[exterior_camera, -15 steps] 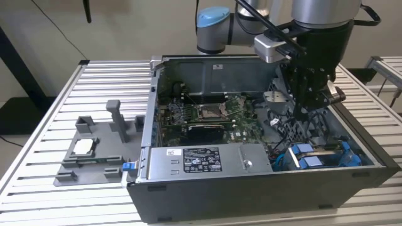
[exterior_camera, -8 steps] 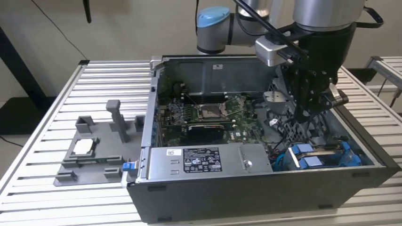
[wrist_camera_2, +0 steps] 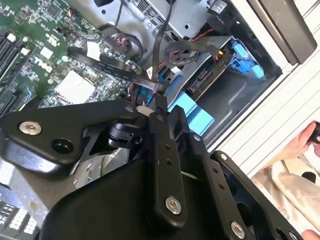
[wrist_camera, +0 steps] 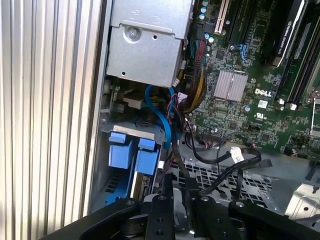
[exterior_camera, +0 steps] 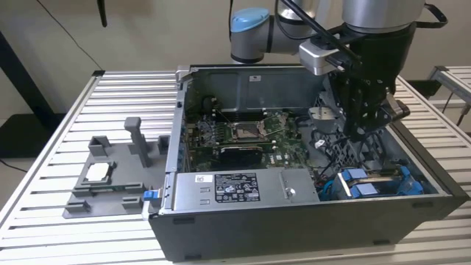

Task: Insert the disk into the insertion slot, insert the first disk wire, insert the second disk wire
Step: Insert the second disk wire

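Hand [wrist_camera_2: 156, 104] part open at a black wire [wrist_camera_2: 159, 55], hovering over the case's [exterior_camera: 294, 232] right side. Disk [exterior_camera: 364, 186] sits in the slot [exterior_camera: 412, 186], near right corner. Risk: the wire slips, or snags the loose cables [wrist_camera: 200, 150] alongside, so its plug meets the disk crooked.

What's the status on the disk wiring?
Gripper part open at a black wire near the disk. Disk seated in drive cage. Loose black cables close by.

I'm seeing my arm [exterior_camera: 379, 14] now, silver tubes, blue joint cap [exterior_camera: 250, 21], black cables [exterior_camera: 312, 25], black gripper [wrist_camera_2: 155, 102] links, silver screws [wrist_camera_2: 30, 128].
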You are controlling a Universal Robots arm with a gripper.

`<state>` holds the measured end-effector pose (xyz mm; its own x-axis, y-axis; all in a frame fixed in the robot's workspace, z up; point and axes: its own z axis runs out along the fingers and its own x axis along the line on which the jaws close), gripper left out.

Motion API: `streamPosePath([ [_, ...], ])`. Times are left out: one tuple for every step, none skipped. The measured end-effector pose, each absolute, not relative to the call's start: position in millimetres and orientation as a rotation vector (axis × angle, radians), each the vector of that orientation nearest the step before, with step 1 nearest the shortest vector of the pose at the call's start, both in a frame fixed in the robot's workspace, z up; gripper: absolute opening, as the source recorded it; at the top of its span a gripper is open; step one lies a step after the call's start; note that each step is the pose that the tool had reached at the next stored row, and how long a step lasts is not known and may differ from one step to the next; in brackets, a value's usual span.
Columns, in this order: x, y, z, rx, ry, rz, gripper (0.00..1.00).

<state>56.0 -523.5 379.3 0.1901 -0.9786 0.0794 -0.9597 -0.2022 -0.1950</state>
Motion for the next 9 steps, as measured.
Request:
streamPosePath([
  [56.1,-522.7,379.4,-2.344,1.915,-0.284,0.25],
  [56.1,-522.2,379.4,-2.344,1.913,-0.284,0.25],
  [56.1,-521.6,379.5,-2.345,1.911,-0.284,0.25],
  [56.1,-520.9,379.6,-2.346,1.910,-0.285,0.25],
  [56.0,-520.4,379.7,-2.347,1.909,-0.285,0.25],
  [55.9,-519.6,379.8,-2.347,1.909,-0.285,0.25],
  [55.8,-518.7,380.0,-2.347,1.909,-0.285,0.25],
  [55.6,-518.1,380.9,-2.347,1.909,-0.285,0.25],
  [55.5,-517.5,381.6,-2.346,1.908,-0.286,0.25],
])
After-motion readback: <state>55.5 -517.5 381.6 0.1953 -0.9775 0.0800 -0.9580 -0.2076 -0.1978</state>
